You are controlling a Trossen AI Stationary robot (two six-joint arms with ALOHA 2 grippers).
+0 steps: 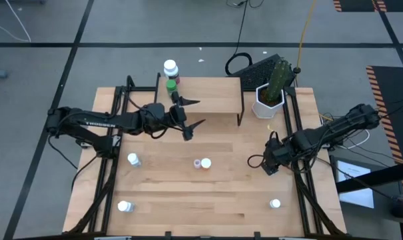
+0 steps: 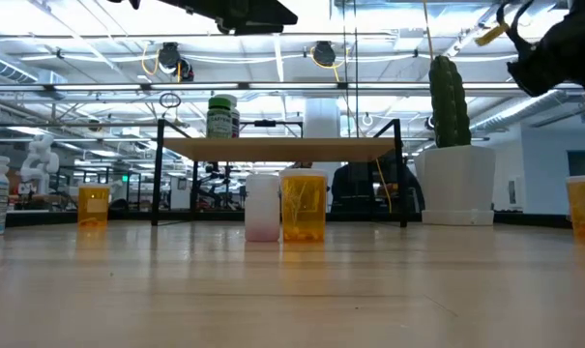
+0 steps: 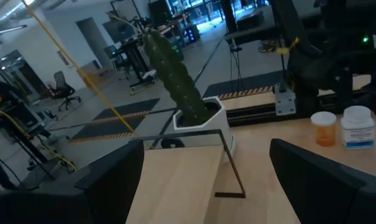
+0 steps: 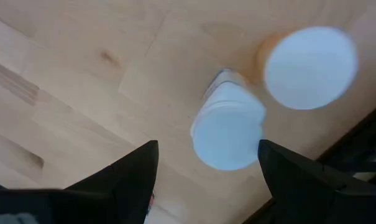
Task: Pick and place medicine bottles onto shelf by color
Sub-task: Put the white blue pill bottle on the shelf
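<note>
Left gripper [image 1: 190,119] is up over the shelf [image 1: 211,95], fingers spread wide and nothing between them, hanging above the shelf's left half with the arm reaching in from the table's left edge. On the shelf's far left corner stand two bottles: a white-capped bottle [image 1: 170,68] right at the back edge and a green-capped bottle [image 1: 171,86] just in front of it, touching or nearly so. Over on the right, the right gripper [image 1: 270,164] sits low near the table's right edge, its jaws apart and empty; its wrist camera looks straight down on a pair of white caps [image 4: 228,134] standing just beside each other on the wood. In the middle of the table [image 1: 188,200], in front of the shelf, a white bottle [image 1: 197,163] and an orange bottle [image 1: 206,163] stand side by side, touching from the low camera's angle. Another white-capped bottle [image 1: 133,159] stands toward the left edge, one more [image 1: 124,207] near the front left corner, and one [image 1: 275,204] near the front right corner. The cactus pot [image 1: 268,101] stands at the back right, just beside the shelf's right end.
</note>
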